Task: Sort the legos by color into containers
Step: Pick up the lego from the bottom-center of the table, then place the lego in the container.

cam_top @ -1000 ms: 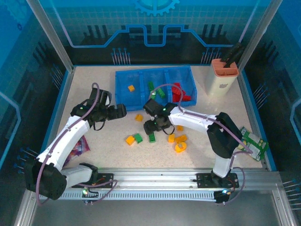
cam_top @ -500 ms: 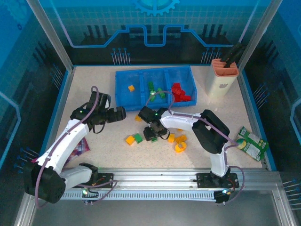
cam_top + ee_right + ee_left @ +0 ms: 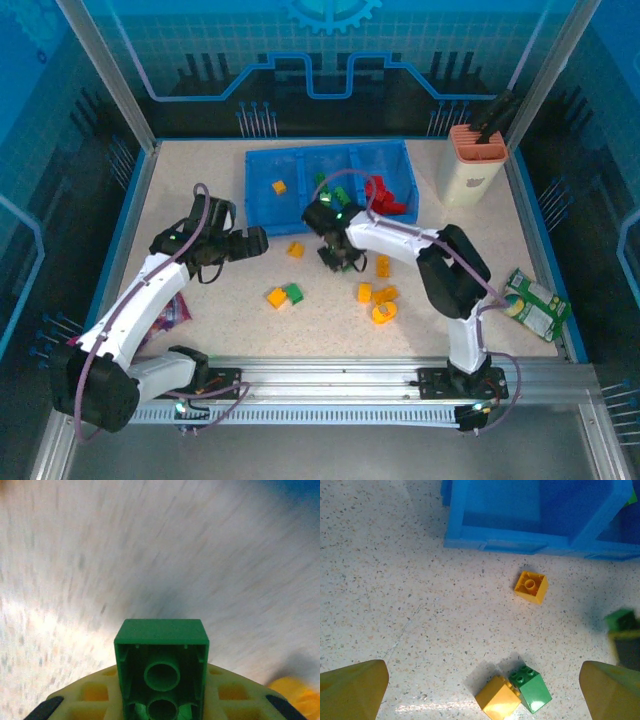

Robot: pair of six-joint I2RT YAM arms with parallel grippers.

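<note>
Legos [image 3: 382, 265] lie loose on the tabletop [image 3: 190, 190] in front of the blue tray [image 3: 270, 218]. More sit inside it: one yellow in the left compartment, greens in the middle, reds on the right. Near the tray's front wall, the right arm's fingers [image 3: 90, 700] are clamped on a green lego [image 3: 161, 667]. Over bare tabletop to the left of a touching yellow-and-green pair [image 3: 497, 699], the left arm's fingers [image 3: 355, 690] stand wide apart. A single yellow lego [image 3: 531, 586] lies between that pair and the tray's edge. Bare tabletop stretches left of the tray.
</note>
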